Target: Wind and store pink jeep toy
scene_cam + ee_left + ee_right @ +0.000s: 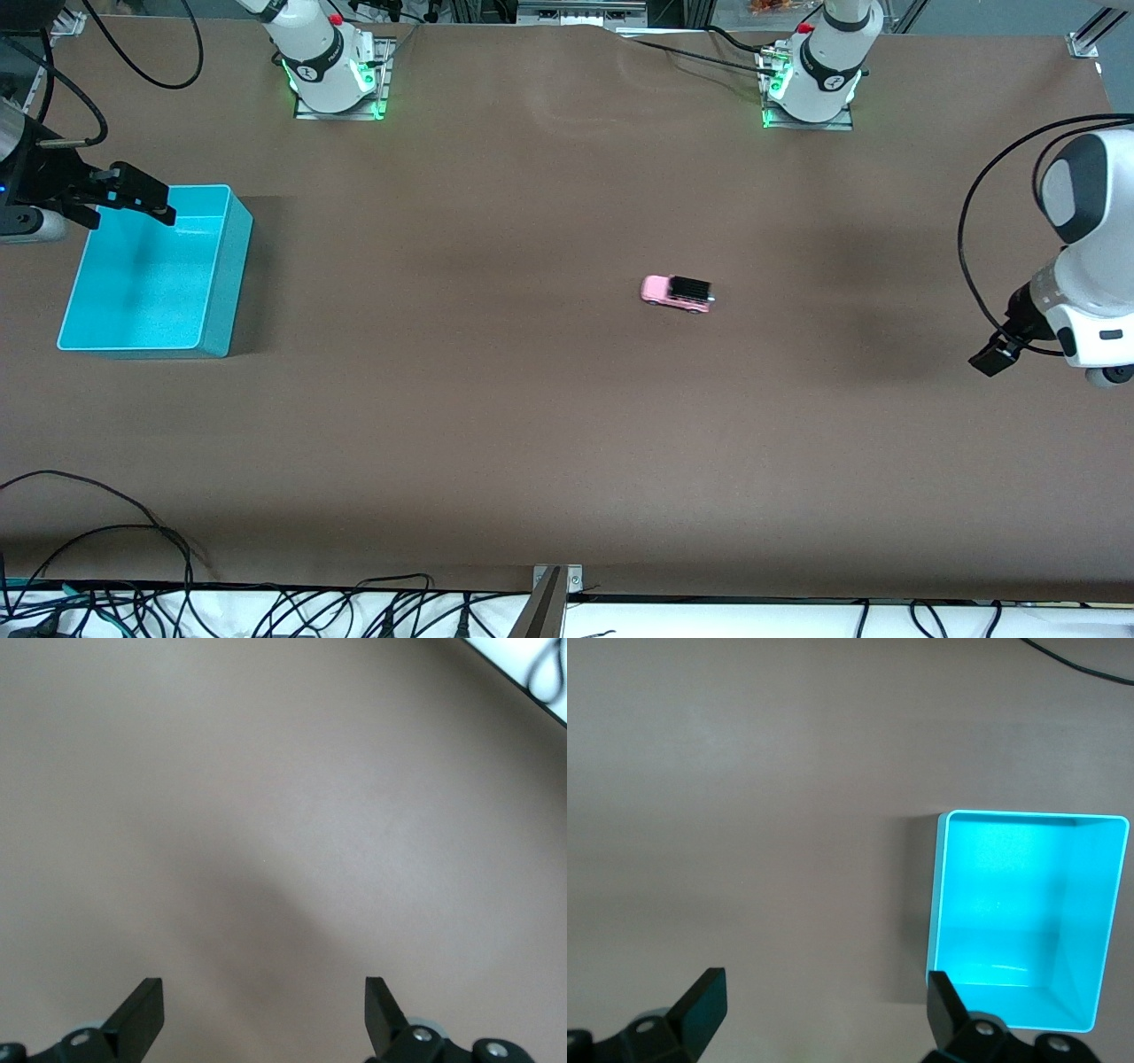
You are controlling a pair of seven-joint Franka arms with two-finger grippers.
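Pink jeep toy [677,293] sits on the brown table [532,425], a bit to the side of frame centre in the front view, on its wheels, pink hood pointing toward the right arm's end, black roof toward the left arm's end. Nothing touches it. Left gripper [994,356] hangs at the edge of the front view, mid-height, over bare table at the left arm's end, well apart from the jeep; in the left wrist view its fingers [142,1014] stand wide apart w/ nothing between them, only table surface below, jeep not in that view. Right gripper [133,197] is at the opposite edge of the front view, upper area, over the rim of the turquoise bin [226,266], also well apart from the jeep, w/ the whole mid-table between them. Right wrist view: fingers [700,1005] spread, released, holding nothing; bin [939,904] shows in the lower part of that frame, interior bare. Jeep lies closer to the left gripper than to the right one, approx. level w/ the bin's middle in the front view.
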